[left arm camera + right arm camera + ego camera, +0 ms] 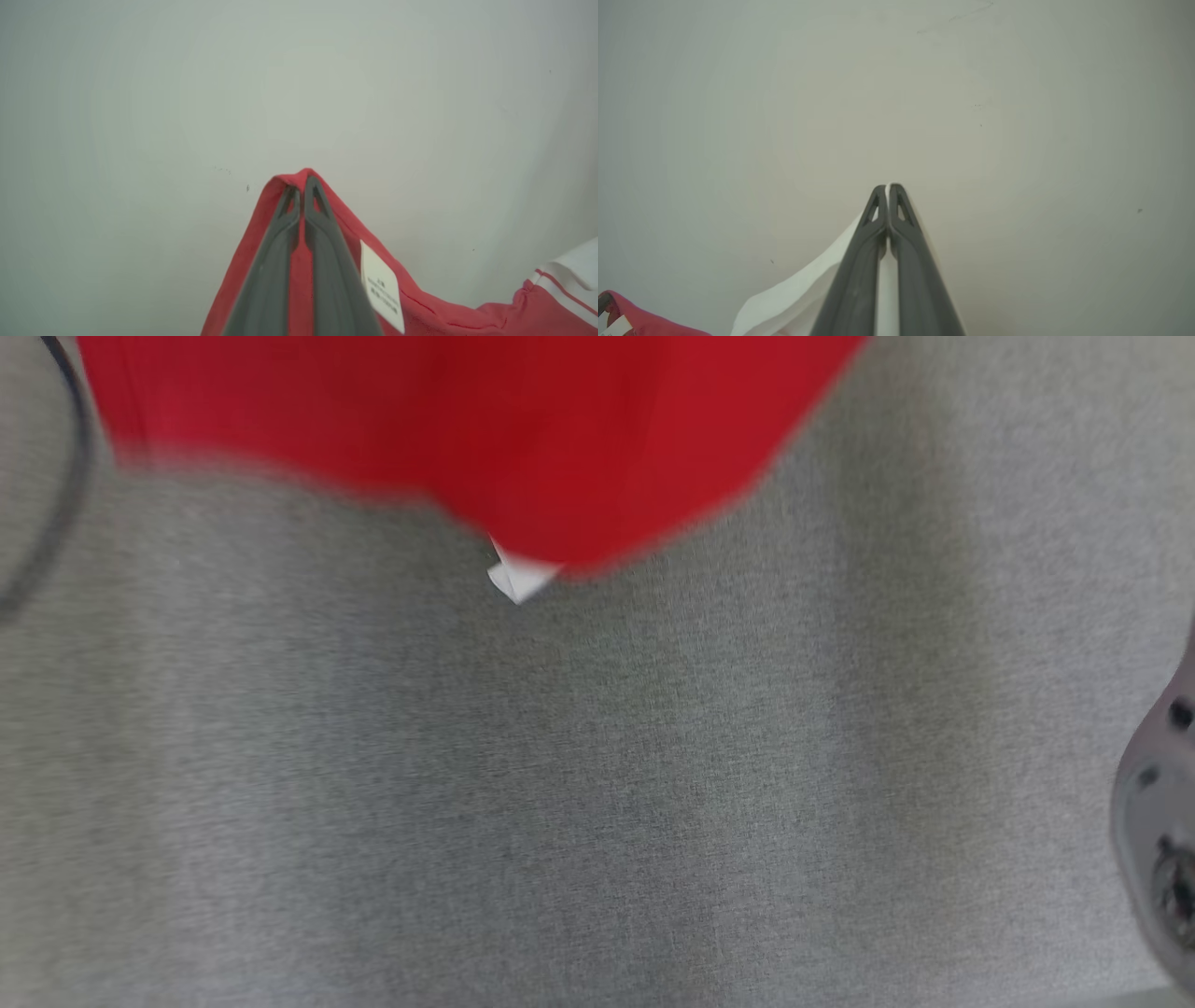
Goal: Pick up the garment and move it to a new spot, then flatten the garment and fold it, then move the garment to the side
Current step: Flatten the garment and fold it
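Red garment (pixel 523 439): lifted, hanging across the top of the head view above the grey cloth surface (pixel 560 803). Its lowest point carries a white care label (pixel 518 581). Blur hides whether that point touches the cloth below.
Hold of left gripper (pixel 302 184): jaws pinched together on a peak of red fabric, which drapes down both sides of the fingers.
Hold of right gripper (pixel 888 189): jaws pressed tight on a white part of the same garment, with a thin white edge showing between the fingers. Collar or cuff, I cannot tell.
Span: from the left jaws the cloth runs off to the lower right of that wrist view, towards white trim (pixel 570 275). From the right jaws it runs to the lower left, where red shows at the corner. So the garment's long axis lies between the two arms.
Nearer arm: neither; each holds one end.
Next move, as judged: carry to the new spot with both arms together, keeping them apart so the cloth comes down spread.
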